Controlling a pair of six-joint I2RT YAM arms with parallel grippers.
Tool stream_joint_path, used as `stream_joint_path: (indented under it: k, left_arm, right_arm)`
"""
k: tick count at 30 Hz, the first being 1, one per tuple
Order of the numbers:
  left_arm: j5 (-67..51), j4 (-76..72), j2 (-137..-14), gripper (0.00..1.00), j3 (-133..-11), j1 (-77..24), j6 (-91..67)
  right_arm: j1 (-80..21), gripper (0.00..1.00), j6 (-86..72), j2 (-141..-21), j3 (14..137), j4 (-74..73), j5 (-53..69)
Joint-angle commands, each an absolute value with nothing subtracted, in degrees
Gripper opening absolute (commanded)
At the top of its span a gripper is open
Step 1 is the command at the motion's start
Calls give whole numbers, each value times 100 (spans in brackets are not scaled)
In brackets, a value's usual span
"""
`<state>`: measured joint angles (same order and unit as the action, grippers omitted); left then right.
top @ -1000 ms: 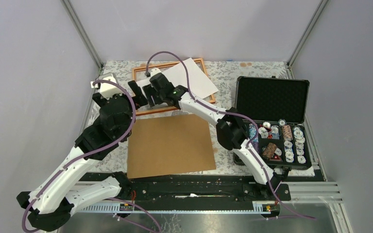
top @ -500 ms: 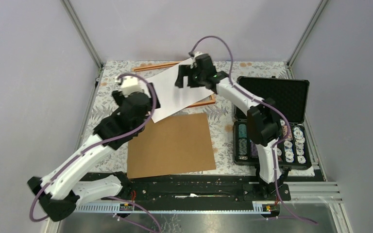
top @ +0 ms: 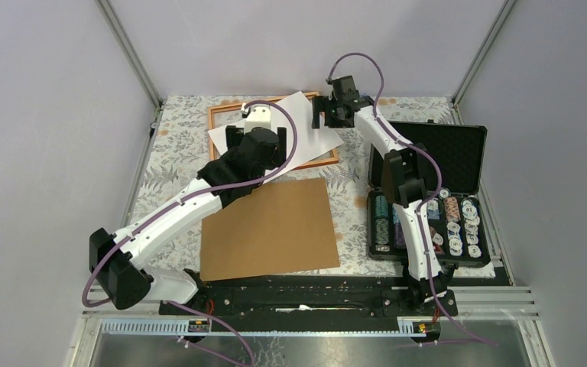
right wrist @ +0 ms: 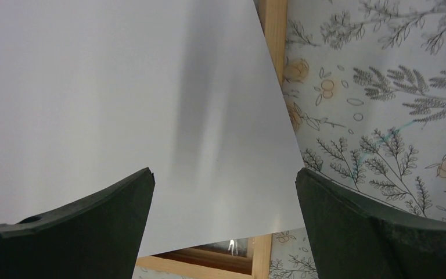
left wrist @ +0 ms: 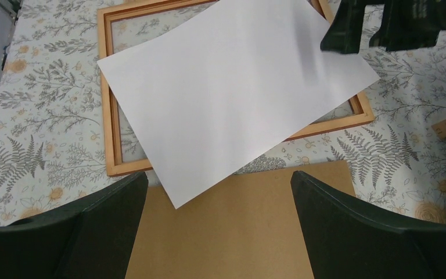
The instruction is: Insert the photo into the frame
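Note:
The photo (top: 306, 126) lies white back up, skewed across the orange-brown frame (top: 229, 105) at the back of the table. In the left wrist view the photo (left wrist: 232, 87) covers most of the frame (left wrist: 110, 116), and its near corner overlaps the brown board. My left gripper (top: 246, 153) hovers open above that corner, empty (left wrist: 219, 177). At the photo's right corner my right gripper (top: 325, 116) is open too. In the right wrist view, its jaws (right wrist: 225, 172) straddle the photo's edge (right wrist: 122, 104) above the frame rail (right wrist: 209, 258) without gripping it.
A plain brown backing board (top: 267, 229) lies in front of the frame. An open black case of chips (top: 428, 199) stands at the right. A fern-patterned cloth (top: 176, 153) covers the table, and grey walls close it in.
My right gripper opened wider and swung to the frame's right end. The photo now lies askew over the frame. My left arm reached right and forward, over the photo's near corner.

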<state>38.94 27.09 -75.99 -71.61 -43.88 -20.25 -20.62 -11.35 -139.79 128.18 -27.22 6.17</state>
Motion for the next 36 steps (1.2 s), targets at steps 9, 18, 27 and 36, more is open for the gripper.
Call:
stream_joint_path:
  k: [9, 18, 27, 36]
  left_arm:
    - [3517, 1894, -7660, 99, -6884, -4325, -1699]
    - [3455, 1886, -7550, 99, -6833, -4332, -1755]
    - [3431, 1894, -7474, 99, -6796, -4331, -1863]
    - [3463, 1895, -7393, 99, -6785, -4331, -1837]
  right_arm:
    - [-1846, 100, -1460, -14260, 12850, -3122, 839]
    - [-1634, 100, -1727, -14476, 12997, -2928, 1555]
    - [-1571, 100, -1750, -14816, 13260, -2839, 1856]
    - [-1525, 91, -2136, -14236, 12801, -2564, 2352]
